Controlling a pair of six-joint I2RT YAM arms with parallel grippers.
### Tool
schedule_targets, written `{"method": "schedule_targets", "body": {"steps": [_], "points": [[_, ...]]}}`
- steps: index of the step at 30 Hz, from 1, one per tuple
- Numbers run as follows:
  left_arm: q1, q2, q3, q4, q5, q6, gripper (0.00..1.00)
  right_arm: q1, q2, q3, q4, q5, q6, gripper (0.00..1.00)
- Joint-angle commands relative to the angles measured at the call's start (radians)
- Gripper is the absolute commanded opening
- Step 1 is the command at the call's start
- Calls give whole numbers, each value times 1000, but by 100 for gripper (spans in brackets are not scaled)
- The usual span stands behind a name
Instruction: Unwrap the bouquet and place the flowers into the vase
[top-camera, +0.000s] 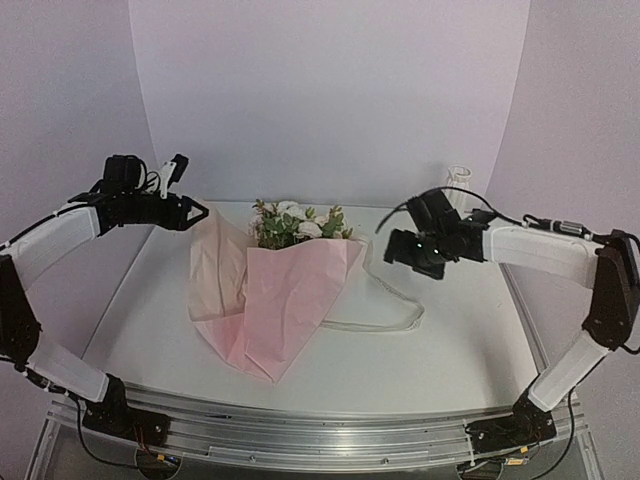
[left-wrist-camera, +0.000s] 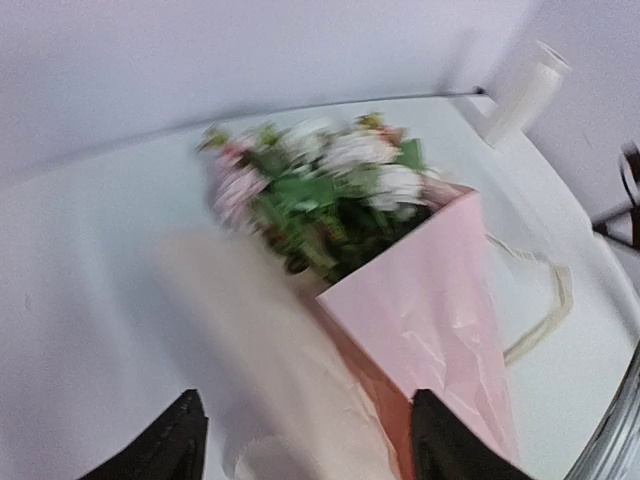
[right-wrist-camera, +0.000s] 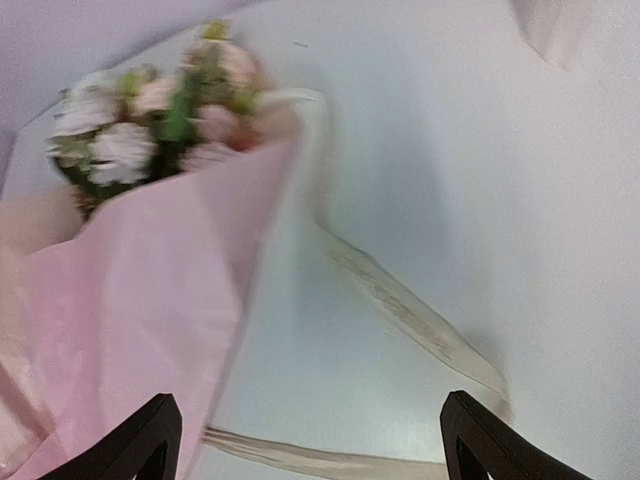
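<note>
Standing behind the arms, with twelve o'clock as the far wall, I see the black left end effector (top-camera: 198, 212) hanging in the air over the white desk (top-camera: 150, 320) at about ten o'clock from the middle, pointing across toward three o'clock. Its fingers (left-wrist-camera: 185, 440) are apart with nothing between them. Just beside it, toward the middle, the bouquet of pale pink wrapping paper (top-camera: 290, 300) lies flat on the desk, its narrow tip toward six o'clock and its wide mouth toward twelve. A paler, peach-toned sheet (top-camera: 210, 270) spreads out from its nine o'clock side, under the left end effector. The pink, peach and white flowers with green leaves (top-camera: 295, 225) poke out of the wide end, inside the paper. The cream ribbon (right-wrist-camera: 400, 305) lies loose on the desk in a long loop at three to four o'clock from the paper. Above that loop, near the bouquet's right edge, the black right end effector (top-camera: 402, 250) hovers, its fingers (right-wrist-camera: 480, 445) spread wide and gripping nothing. Behind the right arm, at about one o'clock on the desk, the slim white vase (top-camera: 462, 185) stands upright, well apart from the flowers and partly hidden by the arm.
</note>
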Motion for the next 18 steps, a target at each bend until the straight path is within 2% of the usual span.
{"method": "schedule_targets", "body": {"steps": [1, 2, 4, 7, 12, 18], "points": [[-157, -79, -33, 20, 153, 171, 56, 110, 203, 231, -23, -14, -208, 89], [-167, -59, -31, -12, 154, 149, 54, 111, 235, 261, -15, -55, -197, 89], [-173, 32, -8, -87, 98, 96, 44, 111, 310, 319, -10, -95, -181, 89], [-174, 168, -7, -99, -38, 76, 35, 108, 384, 384, -10, -101, -159, 89], [-193, 364, 46, -74, -127, 161, 33, 73, 490, 424, -2, -174, -102, 88], [-238, 493, 88, -69, -181, 241, 32, 33, 564, 401, 31, -199, -47, 87]]}}
